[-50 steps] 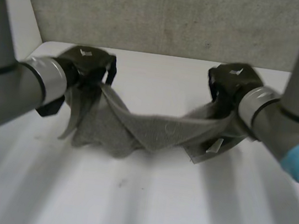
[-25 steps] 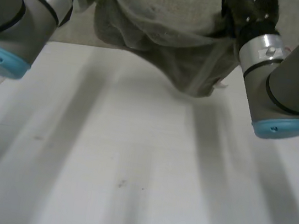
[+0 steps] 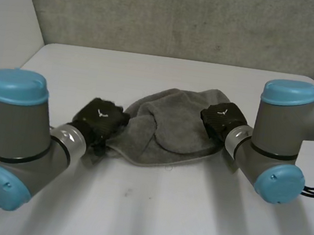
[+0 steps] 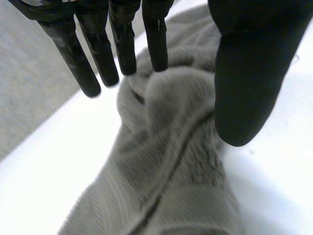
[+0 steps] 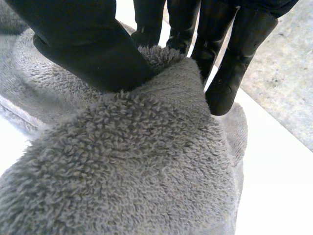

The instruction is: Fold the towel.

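Towel (image 3: pixel 167 125): grey terry, lying in a loose, rumpled heap on the white table (image 3: pixel 150 210), about midway across it and toward the far side, between the 2 hands. We see it doubled over on itself, a rounded upper layer lying over a wider lower one whose near edge runs along the tabletop. Its left end narrows to a bunched corner that runs into the left hand (image 3: pixel 101 118), which sits low at the table. In the left wrist view we see that hand's fingers (image 4: pixel 122 39) held straight and side by side, their tips on a raised ridge of cloth, with the thumb (image 4: pixel 249 73) on the other side of the ridge; the ridge is pinched between them. The right hand (image 3: pixel 222 118) lies on the towel's right edge. In the right wrist view its thumb (image 5: pixel 88 44) presses into a thick fold of pile and its fingers (image 5: pixel 234 58) stand just behind that fold, gripping it between them. Both arms reach in from the left and right sides, grey with light-blue caps. Behind the table stands a grey wall (image 3: pixel 160 13).
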